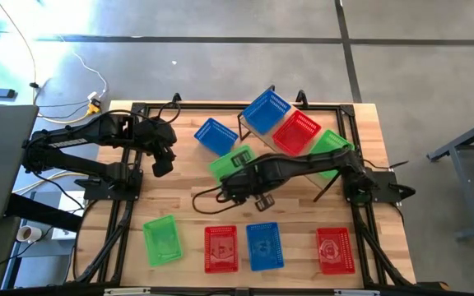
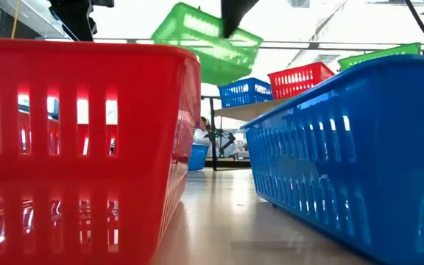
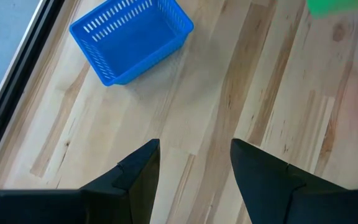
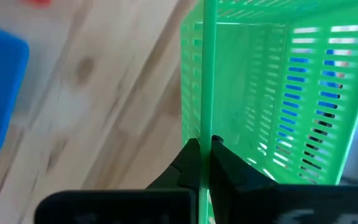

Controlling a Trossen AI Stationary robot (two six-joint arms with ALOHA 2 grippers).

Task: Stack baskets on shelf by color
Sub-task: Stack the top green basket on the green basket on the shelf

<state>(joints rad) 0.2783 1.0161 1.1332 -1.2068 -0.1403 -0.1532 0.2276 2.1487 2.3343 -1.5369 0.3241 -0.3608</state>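
Observation:
My right gripper (image 4: 204,144) is shut on a green basket (image 1: 230,163), which is up in the air over the table's middle and shows high in the low view (image 2: 206,42). The shelf (image 1: 323,168) stands at the far right and carries a blue basket (image 1: 266,109), a red one (image 1: 296,131) and a green one (image 1: 333,146). Another blue basket (image 1: 215,136) rests on its base on the table. My left gripper (image 3: 194,149) is open and touches nothing, hovering above bare wood left of that blue basket (image 3: 129,37). My right gripper pinches the rim of one wall of the green basket (image 4: 202,74), one finger inside the basket and one outside. The basket is lifted clear of the table and tilted (image 2: 206,42).
Along the near edge stand a green basket (image 1: 163,238), a red one (image 1: 220,247), a blue one (image 1: 263,245) and another red one (image 1: 334,249). The last two before it fill the low view's foreground as red (image 2: 79,140) and blue (image 2: 359,147). Bare wood lies between this row and the shelf.

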